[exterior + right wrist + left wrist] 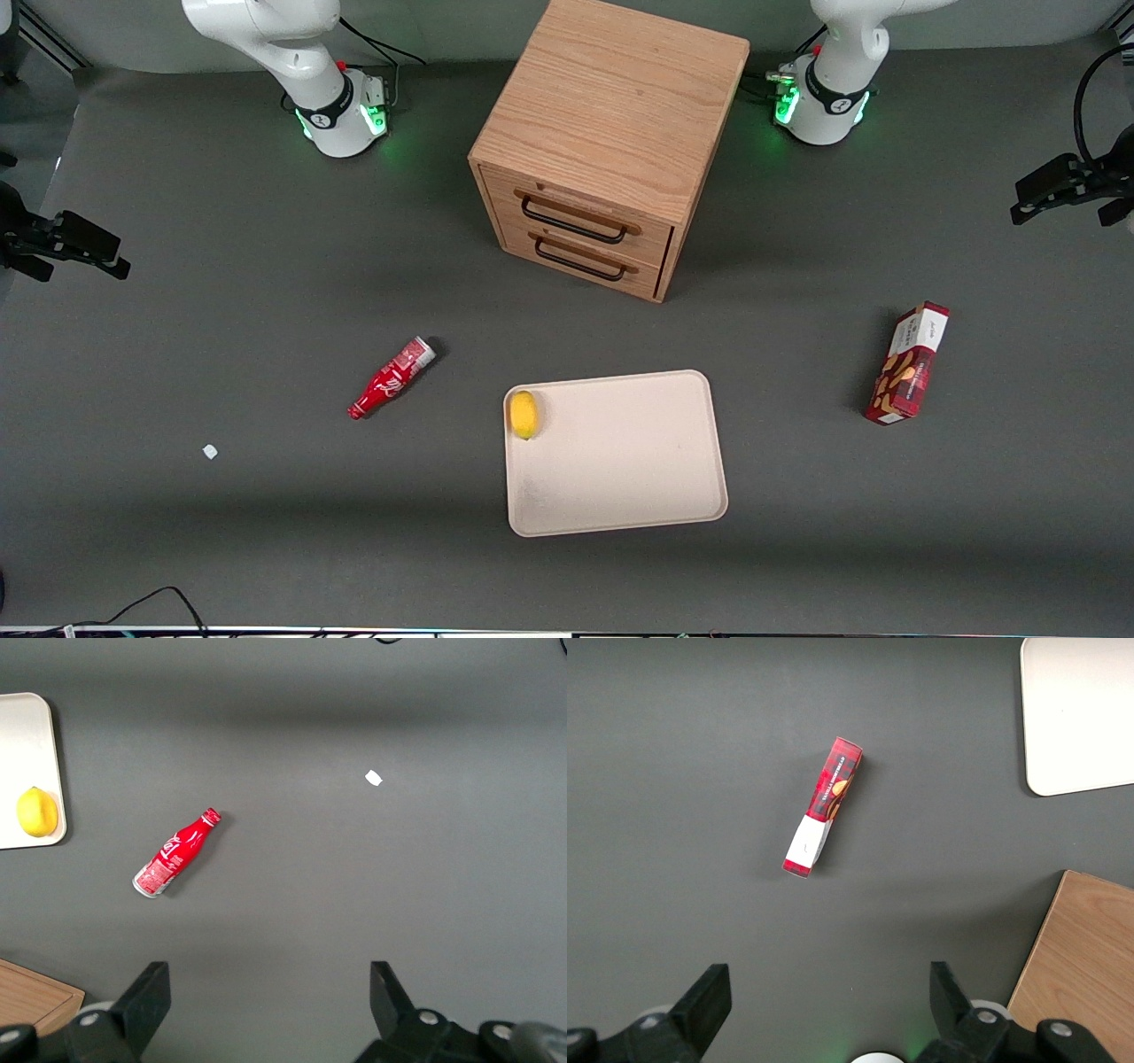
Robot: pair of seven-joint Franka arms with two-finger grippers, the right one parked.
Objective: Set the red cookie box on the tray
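The red cookie box lies on the grey table toward the working arm's end, well apart from the tray; its white end panel faces the cabinet. In the left wrist view the red cookie box rests far below my gripper, which hangs high over the table. My gripper is open, with nothing between its black fingers. It shows at the right edge of the front view. The pale beige tray sits near the table's middle, nearer the front camera than the cabinet; one tray corner shows from the wrist.
A yellow lemon sits on the tray at a corner. A wooden two-drawer cabinet stands between the arm bases. A small red bottle and a white scrap lie toward the parked arm's end.
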